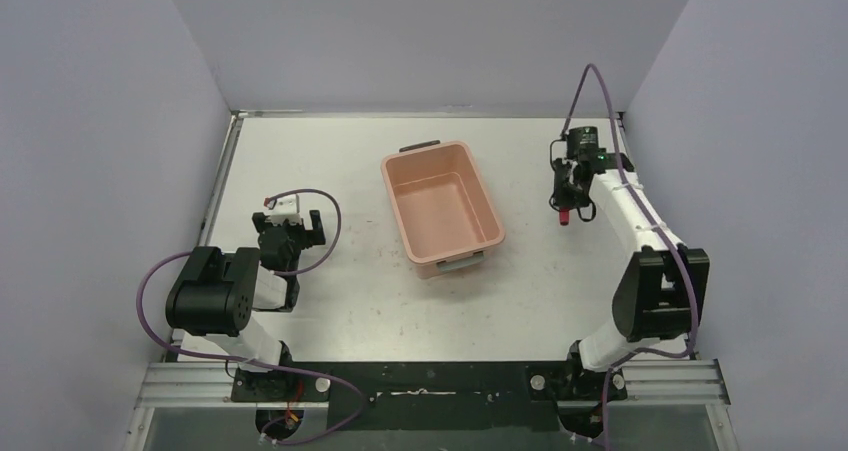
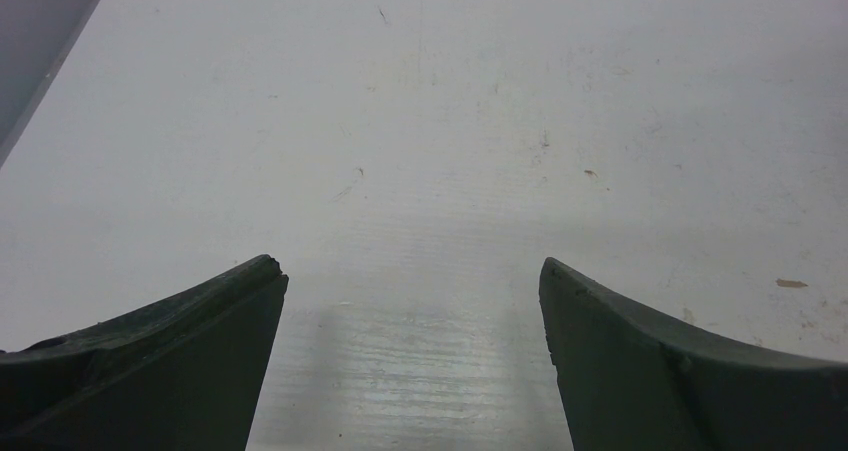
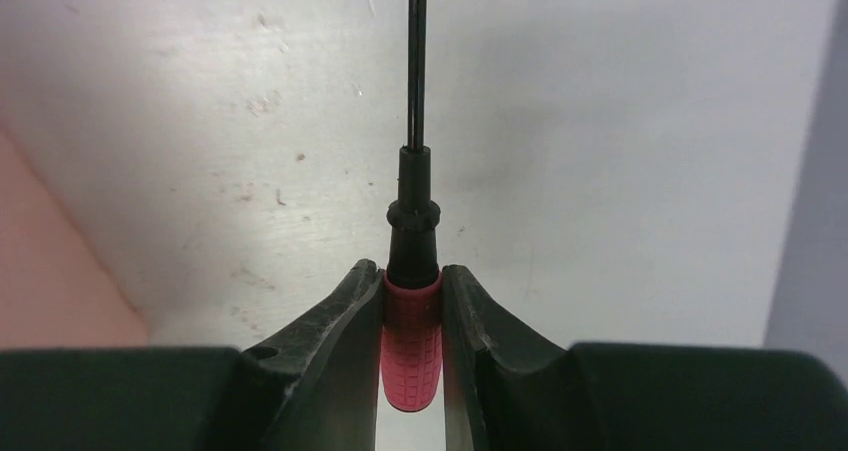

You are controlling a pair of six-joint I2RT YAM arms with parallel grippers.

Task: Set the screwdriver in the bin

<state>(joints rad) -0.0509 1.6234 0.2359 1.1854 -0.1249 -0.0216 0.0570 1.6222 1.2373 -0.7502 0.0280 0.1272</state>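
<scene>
While right claw (image 3: 410, 279) clamps one screwdriver (image 3: 412, 356), one bin (image 1: 441, 209) near.

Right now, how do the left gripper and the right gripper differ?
The left gripper is open and empty; the right gripper is shut on the red handle of the screwdriver. The left gripper sits to the left of the bin, the right gripper to the bin's right. Both are outside the bin, above the table.
</scene>
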